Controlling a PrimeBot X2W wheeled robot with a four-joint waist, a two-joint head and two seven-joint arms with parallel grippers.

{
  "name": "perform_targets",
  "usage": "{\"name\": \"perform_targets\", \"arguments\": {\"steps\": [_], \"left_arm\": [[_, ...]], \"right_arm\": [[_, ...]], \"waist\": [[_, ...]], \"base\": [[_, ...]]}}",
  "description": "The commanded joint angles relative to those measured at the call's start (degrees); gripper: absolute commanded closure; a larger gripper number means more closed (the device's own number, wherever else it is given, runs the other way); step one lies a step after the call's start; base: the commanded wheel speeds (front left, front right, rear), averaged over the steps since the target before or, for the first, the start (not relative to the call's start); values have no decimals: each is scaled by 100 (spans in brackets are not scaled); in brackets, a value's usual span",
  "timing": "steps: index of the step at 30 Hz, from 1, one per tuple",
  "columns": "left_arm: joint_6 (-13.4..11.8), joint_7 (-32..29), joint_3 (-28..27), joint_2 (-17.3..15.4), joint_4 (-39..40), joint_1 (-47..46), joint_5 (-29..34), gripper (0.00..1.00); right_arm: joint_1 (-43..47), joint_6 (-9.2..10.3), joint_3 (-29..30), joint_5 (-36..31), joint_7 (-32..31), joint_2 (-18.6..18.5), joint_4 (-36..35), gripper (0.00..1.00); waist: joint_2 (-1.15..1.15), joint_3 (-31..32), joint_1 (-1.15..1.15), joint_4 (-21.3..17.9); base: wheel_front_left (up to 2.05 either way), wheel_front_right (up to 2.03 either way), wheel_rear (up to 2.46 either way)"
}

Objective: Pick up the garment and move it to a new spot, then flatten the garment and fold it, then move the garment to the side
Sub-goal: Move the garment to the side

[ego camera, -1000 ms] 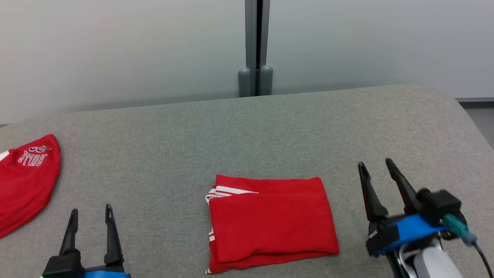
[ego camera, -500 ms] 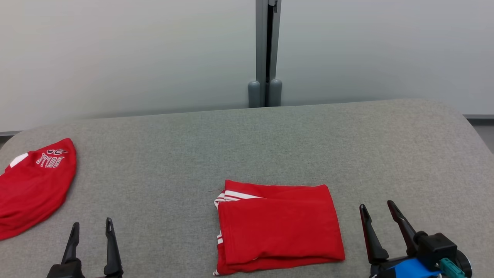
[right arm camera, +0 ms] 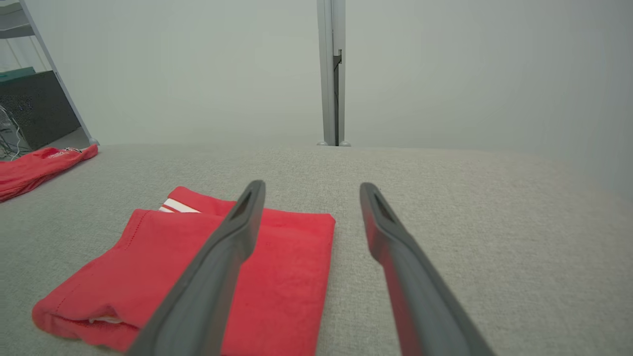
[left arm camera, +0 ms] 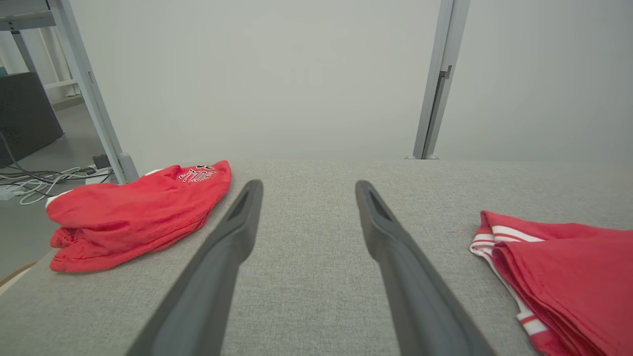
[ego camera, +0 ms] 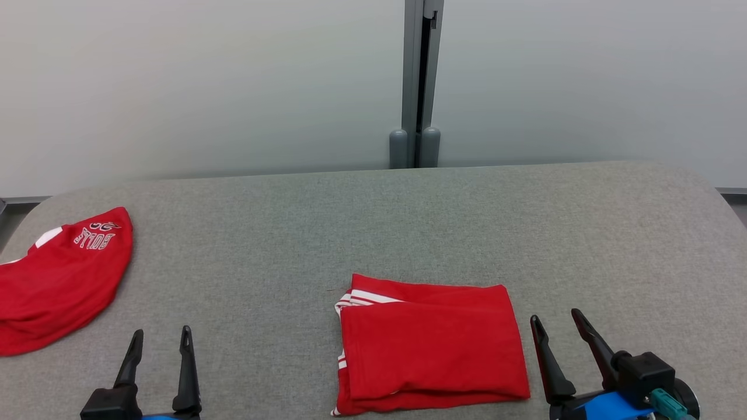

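Note:
The garment (ego camera: 432,344) is red with white stripes and lies folded into a flat rectangle on the grey padded table (ego camera: 373,221), near its front edge. It also appears in the left wrist view (left arm camera: 568,267) and the right wrist view (right arm camera: 292,257). My right gripper (ego camera: 554,315) is open just right of the garment's right edge, fingers apart with nothing between them (right arm camera: 311,184). My left gripper (ego camera: 162,331) is open over bare table well to the garment's left (left arm camera: 307,184).
A second red garment (ego camera: 58,280) with white lettering lies bunched at the table's left end (left arm camera: 143,212). A grey partition post (ego camera: 417,87) stands behind the table's far edge. Cables (left arm camera: 34,178) lie on the floor beyond the left end.
The head camera has moved, shifting the whole picture right and down. Relative to the garment, my right gripper has drawn back toward the near edge. Both grippers stay open.

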State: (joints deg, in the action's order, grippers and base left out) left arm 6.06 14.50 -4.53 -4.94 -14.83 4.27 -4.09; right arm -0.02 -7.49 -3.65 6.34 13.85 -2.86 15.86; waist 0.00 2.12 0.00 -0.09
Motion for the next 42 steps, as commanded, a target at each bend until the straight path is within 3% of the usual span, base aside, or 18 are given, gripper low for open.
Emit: {"name": "perform_targets", "arguments": {"steps": [1, 13, 20, 29, 42], "left_arm": [[14, -48, 53, -1, 22, -118, -44, 0], [-92, -150, 70, -48, 141, 26, -110, 0], [-178, -99, 86, -55, 149, -10, -122, 0], [-191, -10, 182, -58, 71, -183, -133, 0], [-217, 65, 243, -50, -45, -479, -170, 0]], "right_arm": [[-21, -1, -19, 2, -33, -10, -48, 0], [111, -1, -48, 68, -142, -8, -73, 0], [-412, -1, -7, -56, -252, -8, 203, 0], [-1289, -1, -27, -207, -439, -10, 1318, 0], [-1848, -1, -170, 407, -99, -12, 3090, 0]], "waist": [[0, 4, 0, 0], [0, -14, 0, -10], [0, -102, 0, 21], [0, -337, 0, 150], [0, -753, 0, 273]], "base": [[0, 0, 0], [0, 0, 0], [0, 0, 0], [0, 0, 0], [0, 0, 0]]}}
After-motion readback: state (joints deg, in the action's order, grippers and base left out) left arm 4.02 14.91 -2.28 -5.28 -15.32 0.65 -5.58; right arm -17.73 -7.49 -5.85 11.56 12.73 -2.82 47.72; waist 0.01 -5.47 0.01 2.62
